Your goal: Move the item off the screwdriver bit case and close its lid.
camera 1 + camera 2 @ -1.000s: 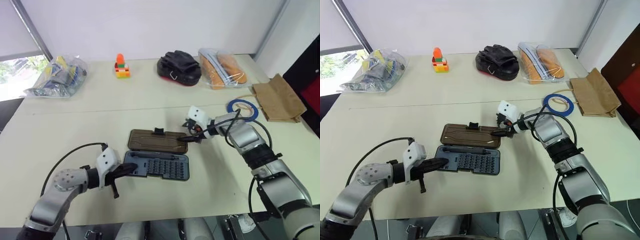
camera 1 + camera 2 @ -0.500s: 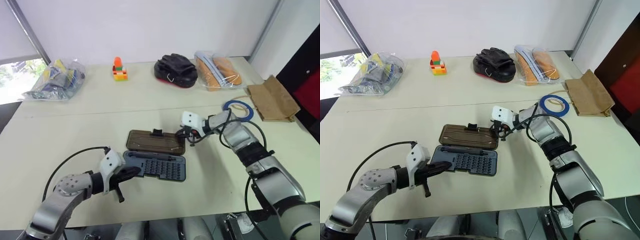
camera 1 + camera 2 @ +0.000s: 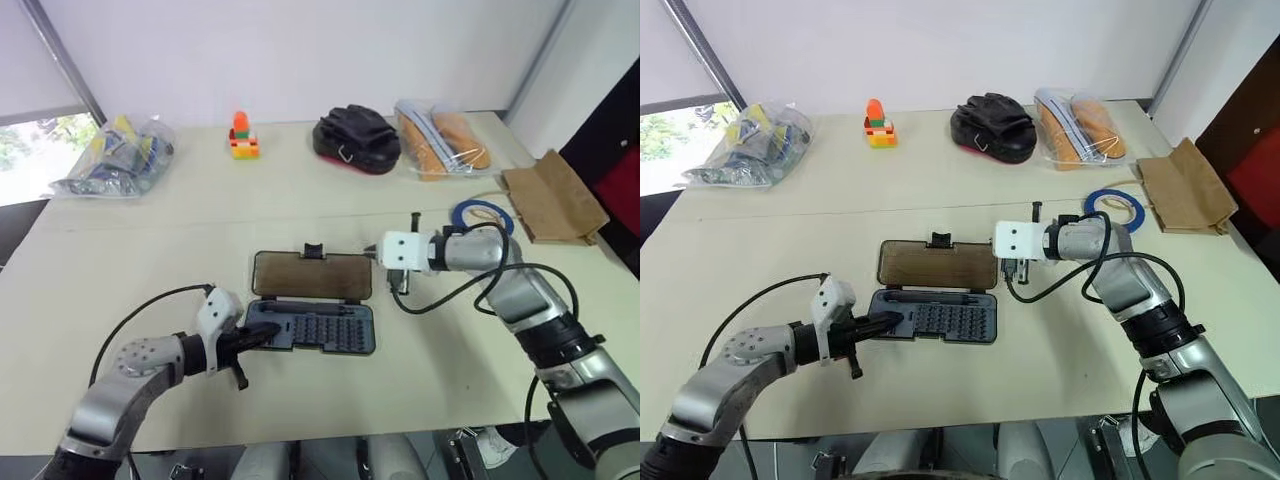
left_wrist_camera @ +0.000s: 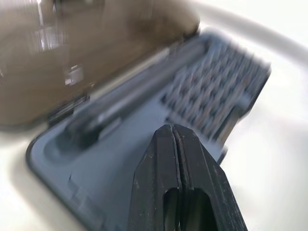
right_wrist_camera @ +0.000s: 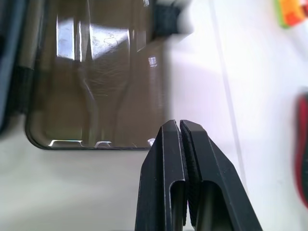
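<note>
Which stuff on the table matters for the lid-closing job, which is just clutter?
Job:
bit case
lid, open
left gripper
right gripper

Clutter:
blue tape ring
brown paper bag
black pouch
toy blocks
two plastic bags

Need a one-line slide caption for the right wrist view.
Right tool, fingers shut, just past the corner of the open smoky-brown lid tilted up a little off the table.
</note>
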`<action>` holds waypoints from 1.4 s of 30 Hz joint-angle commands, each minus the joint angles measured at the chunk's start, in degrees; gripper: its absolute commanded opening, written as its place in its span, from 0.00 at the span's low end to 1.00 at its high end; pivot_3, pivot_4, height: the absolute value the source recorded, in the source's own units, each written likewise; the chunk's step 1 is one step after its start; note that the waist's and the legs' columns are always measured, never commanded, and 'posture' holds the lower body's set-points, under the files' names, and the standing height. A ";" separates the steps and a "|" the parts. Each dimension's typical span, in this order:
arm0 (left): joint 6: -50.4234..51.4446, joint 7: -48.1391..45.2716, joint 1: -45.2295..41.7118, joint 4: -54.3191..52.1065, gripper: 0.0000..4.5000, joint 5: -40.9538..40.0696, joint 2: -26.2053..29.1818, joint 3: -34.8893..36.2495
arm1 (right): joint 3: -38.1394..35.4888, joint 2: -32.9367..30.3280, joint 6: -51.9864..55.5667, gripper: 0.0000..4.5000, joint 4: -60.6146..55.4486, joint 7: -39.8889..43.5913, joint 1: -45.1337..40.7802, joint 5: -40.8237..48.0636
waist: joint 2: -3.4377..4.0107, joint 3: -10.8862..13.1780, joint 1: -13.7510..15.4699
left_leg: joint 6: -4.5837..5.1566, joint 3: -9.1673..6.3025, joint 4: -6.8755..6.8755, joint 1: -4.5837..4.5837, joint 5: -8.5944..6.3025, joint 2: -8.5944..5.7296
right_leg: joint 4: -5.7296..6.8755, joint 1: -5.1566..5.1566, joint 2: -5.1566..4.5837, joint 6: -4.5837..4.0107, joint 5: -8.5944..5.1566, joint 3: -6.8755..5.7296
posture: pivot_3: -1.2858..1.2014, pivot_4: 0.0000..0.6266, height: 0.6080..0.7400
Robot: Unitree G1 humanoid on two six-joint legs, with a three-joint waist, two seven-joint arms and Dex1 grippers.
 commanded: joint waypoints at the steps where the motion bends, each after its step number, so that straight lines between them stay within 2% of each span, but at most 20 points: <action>1: 8.35 1.17 -9.88 0.97 0.00 -16.78 2.49 12.79 | -1.74 0.24 -1.15 0.01 -1.89 -2.08 -0.22 -0.60 | -0.08 0.08 0.24 | -0.04 -0.05 0.06 -0.13 0.03 0.00 | 0.06 -0.13 0.00 0.03 0.02 -0.03 | 0.52 0.24 1.00; 4: 10.83 0.58 -13.03 3.90 0.00 -18.63 4.91 15.07 | -2.59 1.51 0.81 0.01 -0.91 -2.55 -0.16 0.77 | -0.06 0.11 0.08 | -0.28 -0.21 0.23 -0.53 0.17 0.00 | 0.18 -0.44 0.03 0.06 0.17 -0.19 | 0.52 0.24 1.00; 9: 9.51 -2.98 -9.97 2.94 0.00 -14.58 7.76 11.37 | -7.06 4.99 10.86 0.01 -0.20 -1.38 -2.68 7.67 | -0.06 0.21 -0.05 | -0.16 -0.02 0.14 -0.53 0.10 -0.03 | -0.02 -0.42 0.01 0.06 0.17 -0.03 | 0.52 0.24 1.00; 10: 8.67 -3.51 -8.97 2.38 0.00 -13.28 8.18 10.40 | -8.03 5.40 12.99 0.10 -0.18 -1.28 -3.59 8.83 | -0.02 0.27 0.04 | -0.15 -0.03 0.14 -0.55 0.09 -0.03 | -0.02 -0.44 0.00 0.06 0.17 -0.03 | 0.52 0.24 1.00; 12: 6.26 -4.60 -7.27 1.70 0.00 -9.76 9.14 8.37 | -8.42 5.24 15.77 0.19 -0.26 -0.62 -4.54 9.87 | -0.01 0.32 0.19 | -0.15 -0.03 0.14 -0.60 0.09 -0.04 | -0.03 -0.49 -0.02 0.04 0.17 -0.03 | 0.52 0.24 1.00; 17: -1.97 -6.92 -4.98 3.85 0.00 -0.11 10.43 3.55 | -8.13 5.45 20.38 0.77 0.86 -0.08 -6.24 11.05 | -0.01 0.32 0.38 | -0.15 -0.06 0.13 -0.59 0.08 -0.04 | -0.05 -0.44 -0.04 -0.15 0.06 -0.07 | 0.52 0.24 1.00; 23: -10.80 -9.05 -4.21 7.78 0.00 9.57 9.89 -2.98 | -6.87 5.69 26.85 0.77 0.81 3.05 -7.20 13.58 | 0.00 0.33 0.16 | -0.14 -0.04 0.09 -0.59 0.08 -0.03 | -0.06 -0.49 -0.05 -0.14 0.07 -0.05 | 0.52 0.24 1.00; 31: -17.40 -10.71 -3.62 11.46 0.00 17.38 9.93 -8.06 | -3.21 7.12 30.37 0.77 5.36 5.88 -8.80 14.00 | 0.02 0.31 0.20 | -0.14 -0.03 0.07 -0.58 0.08 -0.03 | -0.06 -0.48 -0.08 -0.13 0.08 -0.05 | 0.52 0.24 1.00; 36: -18.49 -11.05 -3.39 11.97 0.00 18.45 9.86 -8.34 | -0.24 9.39 30.86 0.77 9.84 8.75 -11.31 14.09 | 0.06 0.29 0.16 | -0.14 -0.04 0.07 -0.55 0.08 -0.03 | -0.05 -0.47 -0.08 -0.13 0.08 -0.06 | 0.52 0.24 1.00; 40: -17.09 -10.38 -3.18 10.63 0.00 17.78 9.23 -8.36 | 4.82 12.36 26.56 0.77 20.67 10.90 -14.04 11.03 | 0.05 0.28 0.01 | -0.14 -0.04 0.07 -0.49 0.08 -0.03 | -0.04 -0.42 -0.06 -0.11 0.09 -0.06 | 0.52 0.24 1.00; 41: -16.78 -10.04 -3.24 10.55 0.00 17.57 8.87 -8.29 | 5.55 12.95 24.93 0.68 23.55 11.21 -14.82 10.30 | 0.06 0.28 -0.03 | -0.14 -0.04 0.06 -0.48 0.08 -0.03 | -0.04 -0.41 -0.05 -0.11 0.09 -0.07 | 0.52 0.24 1.00; 42: -16.48 -9.74 -3.28 10.49 0.00 17.37 8.56 -8.20 | 5.94 13.46 23.69 0.66 25.94 11.54 -15.54 9.84 | 0.07 0.29 -0.02 | -0.14 -0.04 0.06 -0.48 0.08 -0.03 | -0.04 -0.41 -0.04 -0.11 0.09 -0.07 | 0.52 0.24 1.00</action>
